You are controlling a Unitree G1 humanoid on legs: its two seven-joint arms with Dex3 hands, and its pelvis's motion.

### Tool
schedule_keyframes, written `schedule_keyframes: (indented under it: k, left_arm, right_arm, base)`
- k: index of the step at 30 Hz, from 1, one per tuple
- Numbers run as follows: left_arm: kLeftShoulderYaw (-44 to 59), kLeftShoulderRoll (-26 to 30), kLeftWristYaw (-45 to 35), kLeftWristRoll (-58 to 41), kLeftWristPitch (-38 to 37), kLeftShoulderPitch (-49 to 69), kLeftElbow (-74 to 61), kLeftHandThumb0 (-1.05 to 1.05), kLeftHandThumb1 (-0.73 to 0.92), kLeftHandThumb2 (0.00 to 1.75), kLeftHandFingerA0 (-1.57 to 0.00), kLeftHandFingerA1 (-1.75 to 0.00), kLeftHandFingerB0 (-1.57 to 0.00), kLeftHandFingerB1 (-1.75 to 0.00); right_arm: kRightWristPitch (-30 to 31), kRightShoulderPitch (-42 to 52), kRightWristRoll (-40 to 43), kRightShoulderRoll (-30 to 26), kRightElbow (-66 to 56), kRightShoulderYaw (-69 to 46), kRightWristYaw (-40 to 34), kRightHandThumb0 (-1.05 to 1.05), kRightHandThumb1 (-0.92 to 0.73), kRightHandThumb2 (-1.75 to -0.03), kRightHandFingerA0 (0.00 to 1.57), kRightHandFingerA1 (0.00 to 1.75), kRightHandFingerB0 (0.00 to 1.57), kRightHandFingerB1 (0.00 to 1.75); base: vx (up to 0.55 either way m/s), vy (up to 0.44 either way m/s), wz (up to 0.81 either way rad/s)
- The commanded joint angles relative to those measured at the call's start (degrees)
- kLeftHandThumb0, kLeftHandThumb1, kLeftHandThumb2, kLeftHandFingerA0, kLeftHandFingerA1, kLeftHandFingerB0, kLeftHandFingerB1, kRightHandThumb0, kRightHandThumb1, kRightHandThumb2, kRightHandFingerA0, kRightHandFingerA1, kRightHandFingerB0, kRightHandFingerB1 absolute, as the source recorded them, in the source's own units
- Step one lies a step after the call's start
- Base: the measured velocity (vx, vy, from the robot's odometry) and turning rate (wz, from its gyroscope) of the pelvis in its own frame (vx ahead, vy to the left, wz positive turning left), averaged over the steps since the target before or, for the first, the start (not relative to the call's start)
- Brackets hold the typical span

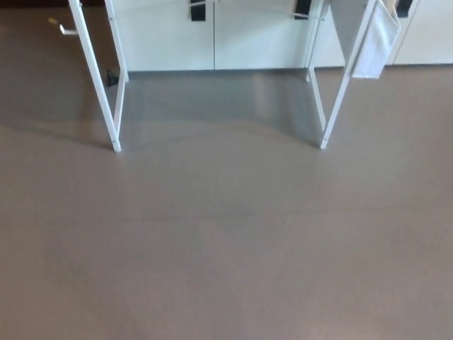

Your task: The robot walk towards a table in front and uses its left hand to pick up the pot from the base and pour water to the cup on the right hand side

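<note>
Neither hand in view, so no telling whether fingers apart or together. Judged still at the walking step: only grey-brown floor (226, 248) across most of the frame, with white table legs (95, 78) at upper left and upper right (347, 78). Tabletop cut off above the top edge, so pot, base and cup not visible; presumably up there, ahead. White cloth (374, 42) hanging at upper right. Next: closing in on the table until the top appears, then reaching with the left.

Head view looks down at floor (226, 269) toward table legs (99, 92).
</note>
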Motion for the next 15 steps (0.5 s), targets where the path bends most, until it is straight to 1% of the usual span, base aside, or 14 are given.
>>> schedule_keyframes:
  k: [1, 2, 3, 4, 6, 7, 8, 9, 10, 12, 15]
  left_arm:
    - [-1.4, 1.0, -1.4, 1.0, -3.1, 1.4, 0.1, -0.35, 0.55, 0.57, -0.42, -0.42, -0.41, -0.34]
    - [-1.5, 1.1, -1.4, 0.9, -3.1, 1.5, 0.1, -0.35, 0.55, 0.57, -0.42, -0.42, -0.41, -0.34]
    - [-1.2, 1.0, -1.2, 0.3, -2.7, 1.4, 0.1, -0.32, 0.53, 0.56, -0.45, -0.44, -0.43, -0.35]
    - [-1.2, 0.9, -0.7, 0.1, -2.6, 1.4, 0.0, -0.31, 0.52, 0.56, -0.47, -0.44, -0.45, -0.36]
    - [-1.5, 0.9, -0.1, 0.5, -2.9, 1.5, -0.1, -0.31, 0.53, 0.56, -0.47, -0.44, -0.46, -0.36]
    - [-1.7, 0.9, 0.1, 0.6, -3.1, 1.5, -0.1, -0.31, 0.53, 0.56, -0.47, -0.44, -0.46, -0.36]
    - [-1.8, 1.0, 0.0, 0.8, -3.3, 1.6, 0.2, -0.33, 0.54, 0.56, -0.46, -0.43, -0.45, -0.35]
    - [-1.9, 1.1, -0.1, 0.8, -3.4, 1.7, 0.3, -0.33, 0.54, 0.56, -0.46, -0.43, -0.45, -0.35]
    - [-1.8, 1.1, 0.2, 0.6, -3.2, 1.6, 0.3, -0.3, 0.51, 0.55, -0.48, -0.43, -0.48, -0.36]
    - [-1.5, 1.0, 0.6, 0.2, -3.0, 1.5, 0.6, -0.3, 0.52, 0.56, -0.49, -0.43, -0.48, -0.36]
    - [-1.9, 1.1, 0.3, 0.5, -3.4, 1.6, 0.6, -0.31, 0.54, 0.56, -0.47, -0.43, -0.47, -0.36]
  right_arm:
    - [-2.9, 2.1, 0.8, -0.3, 0.0, -0.4, 1.5, -0.4, -0.73, -0.61, 0.08, 0.43, 0.0, 0.12]
    - [-2.9, 2.0, 0.7, -0.3, 0.2, -0.4, 1.5, -0.4, -0.73, -0.61, 0.08, 0.43, 0.0, 0.12]
    - [-3.1, 2.0, 0.6, -0.3, 0.6, -0.3, 1.2, -0.37, -0.66, -0.75, 0.07, 0.46, 0.0, 0.1]
    - [-3.0, 1.8, 0.5, -0.3, 1.0, -0.4, 0.6, -0.38, -0.75, -0.62, 0.12, 0.39, 0.0, 0.19]
    - [-2.8, 1.5, 0.7, -0.4, 1.4, -0.6, 0.0, -0.36, -0.77, -0.62, 0.11, 0.39, 0.0, 0.19]
    - [-2.9, 1.5, 0.7, -0.4, 1.5, -0.7, 0.1, -0.36, -0.77, -0.62, 0.11, 0.39, 0.0, 0.19]
    - [-3.0, 2.0, 0.5, -0.3, 1.3, -0.4, 0.4, -0.41, -0.62, -0.84, 0.06, 0.47, 0.0, 0.13]
    - [-3.0, 2.2, 0.4, -0.2, 1.2, -0.3, 0.4, -0.41, -0.62, -0.84, 0.06, 0.47, 0.0, 0.13]
    - [-3.3, 2.2, 0.3, -0.2, 1.4, -0.2, 0.7, -0.37, -0.75, -0.62, 0.07, 0.39, 0.0, 0.14]
    - [-3.6, 1.9, 0.1, -0.4, 1.8, 0.0, 0.8, -0.39, -0.78, -0.62, 0.08, 0.39, 0.0, 0.14]
    - [-3.5, 1.9, -0.4, -0.4, 1.6, 0.6, -0.1, -0.4, -0.76, -0.61, 0.09, 0.37, 0.0, 0.16]
  base:
    - [0.31, -0.103, 0.1]
    - [0.36, -0.129, 0.09]
    - [0.38, -0.135, 0.16]
    - [0.42, -0.205, -0.54]
    - [0.39, -0.162, 0.53]
    - [0.37, -0.164, 0.06]
    - [0.29, -0.105, 0.01]
    - [0.19, -0.076, 0.02]
    - [0.26, -0.041, -0.05]
    - [0.28, -0.006, -0.08]
    - [0.24, 0.087, -0.16]
